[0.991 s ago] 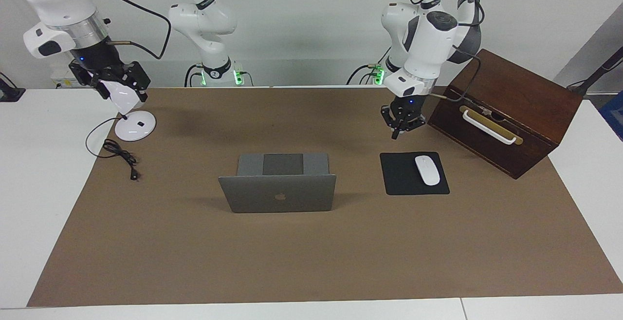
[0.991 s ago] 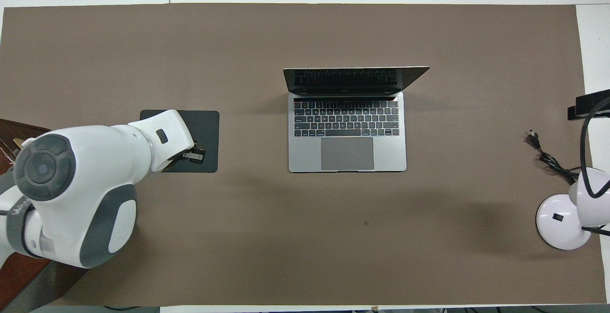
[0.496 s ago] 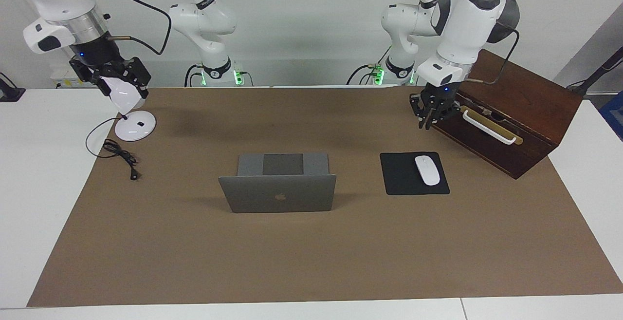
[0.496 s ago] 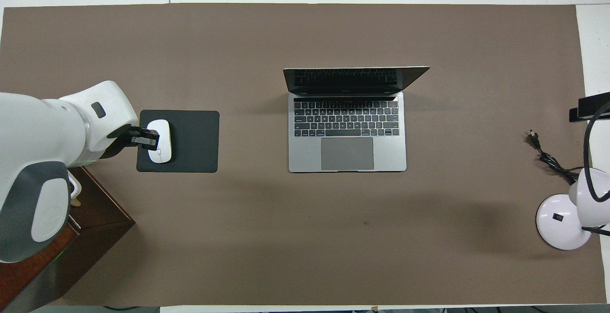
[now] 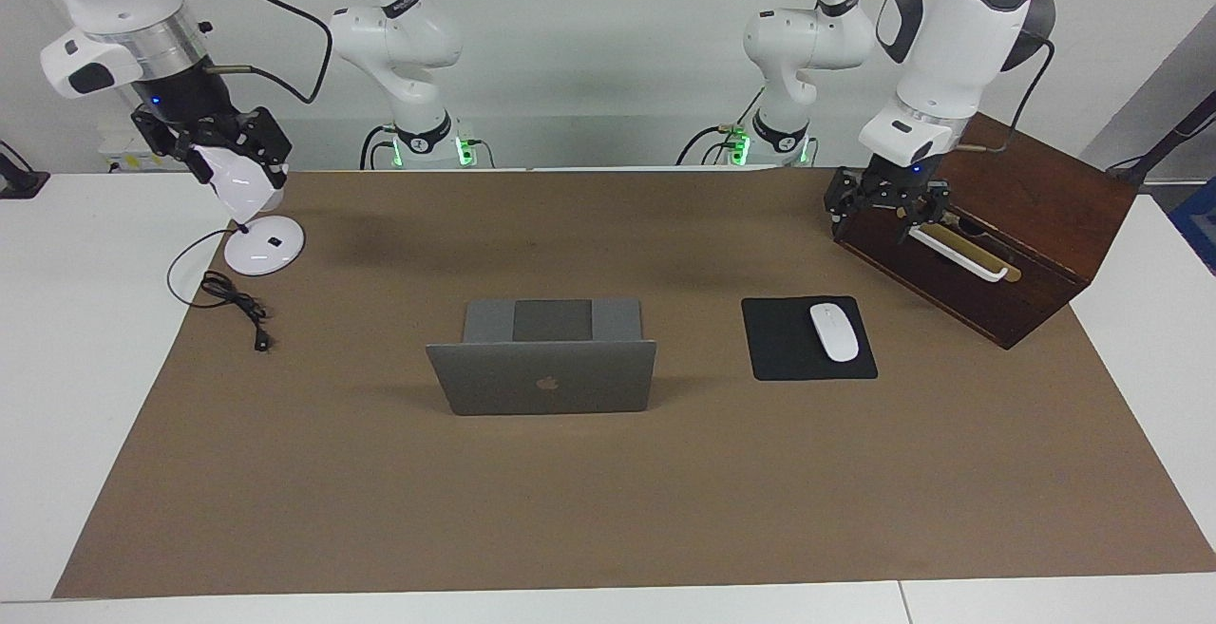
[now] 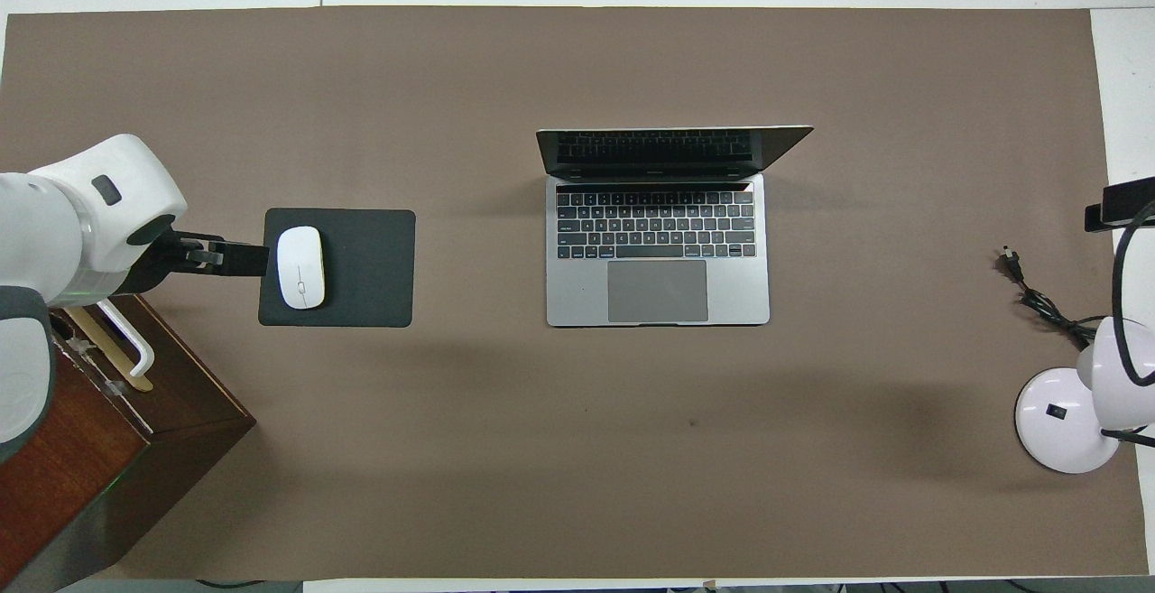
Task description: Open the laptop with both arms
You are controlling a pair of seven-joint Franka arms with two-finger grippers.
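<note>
The laptop (image 5: 541, 377) is sitting open in the middle of the brown mat (image 5: 608, 510) that is covering the table (image 5: 85, 368). Its lid is standing about upright, with the logo side facing away from the robots and the dark keyboard lying toward them. Neither tool is touching it.

Beside the laptop, toward the left arm's end of the table, a black mouse pad (image 5: 784, 349) is lying flat and carrying a white mouse (image 5: 833, 331). Nearer to the robots than the pad, a dark wooden box (image 5: 1007, 225) with a pale handle (image 5: 959, 258) is resting at a slant to the mat's edge. The left tool (image 5: 888, 216) is hanging over the end of this box by the handle, its jaws spread wide and holding nothing.

Toward the right arm's end, a white desk lamp (image 5: 264, 246) is standing on its round base, with its black cable (image 5: 233, 306) trailing over the mat. The right tool (image 5: 214, 144) is hovering just above the lamp's head; this tool is wide open.
</note>
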